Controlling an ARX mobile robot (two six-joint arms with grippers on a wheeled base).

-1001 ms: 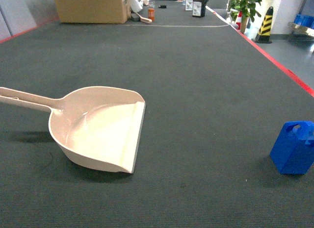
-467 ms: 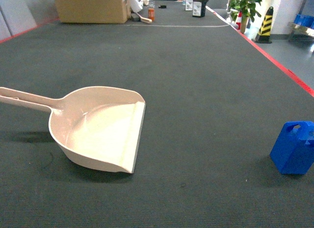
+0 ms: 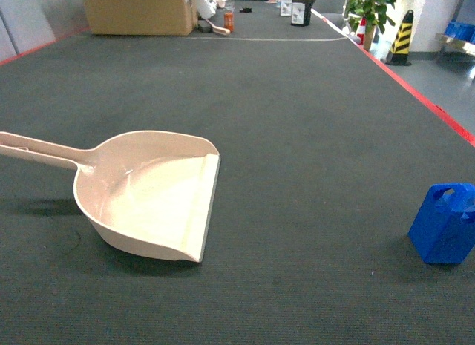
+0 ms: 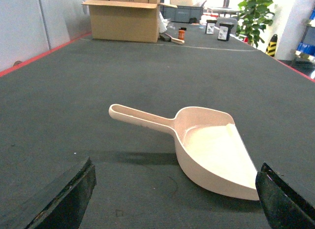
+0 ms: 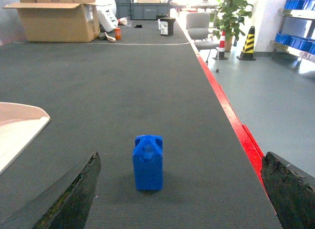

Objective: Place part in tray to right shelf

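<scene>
The part point(image 3: 445, 222), a small bright-blue block, stands upright on the dark mat at the right edge of the head view. In the right wrist view the part point(image 5: 148, 162) stands a short way ahead of my open right gripper point(image 5: 182, 197), slightly left of centre between the fingers. The cream tray point(image 3: 148, 196) lies flat at the left, handle pointing left, empty. My left gripper point(image 4: 172, 204) is open, with the tray point(image 4: 206, 145) ahead of it and slightly right. A steel shelf with blue crates point(image 5: 295, 22) stands far off to the right. Neither gripper shows in the head view.
A red stripe point(image 3: 438, 104) marks the mat's right edge, with grey floor beyond it. At the far end are a cardboard box point(image 3: 137, 11), small containers point(image 3: 300, 10), a potted plant point(image 3: 371, 7) and a yellow-black cone point(image 3: 403, 35).
</scene>
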